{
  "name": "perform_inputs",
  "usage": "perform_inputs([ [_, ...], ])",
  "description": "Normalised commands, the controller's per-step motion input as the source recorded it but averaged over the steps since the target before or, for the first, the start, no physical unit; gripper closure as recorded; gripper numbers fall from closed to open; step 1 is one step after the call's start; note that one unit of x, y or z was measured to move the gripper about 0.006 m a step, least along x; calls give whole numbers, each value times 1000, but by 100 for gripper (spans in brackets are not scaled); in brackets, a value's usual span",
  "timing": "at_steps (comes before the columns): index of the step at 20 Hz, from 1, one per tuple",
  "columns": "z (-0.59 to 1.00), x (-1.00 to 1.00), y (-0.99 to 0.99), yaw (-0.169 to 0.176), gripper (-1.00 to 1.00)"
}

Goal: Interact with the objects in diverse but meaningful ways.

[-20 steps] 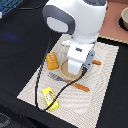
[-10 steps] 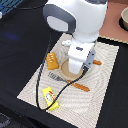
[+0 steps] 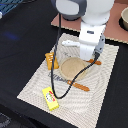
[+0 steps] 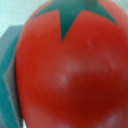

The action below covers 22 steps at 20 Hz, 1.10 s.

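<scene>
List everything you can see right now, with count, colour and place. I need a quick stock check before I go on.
tomato toy: 1, red with green star top, fills the wrist view; not visible in the exterior view.
ridged block: 1, orange, on the mat beside the plate.
packet: 1, yellow, near the mat's front corner.
fish-like piece: 1, white, on the mat by the arm.
plate: 1, tan, centre of mat.
cutlery handles: 2, wooden, either side of the plate.
mat: 1, pale woven, on the black table.
cable: 1, black, draped over the mat.
arm: 1, white, over the plate; gripper visible.
</scene>
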Motion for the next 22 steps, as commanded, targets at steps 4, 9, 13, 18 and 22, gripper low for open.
perform_inputs([
  [4,-496,151,314,16,100],
  [9,-502,86,259,17,100],
  [13,-173,45,229,17,100],
  [18,762,6,295,0,-100],
  [22,824,-26,259,0,-100],
])
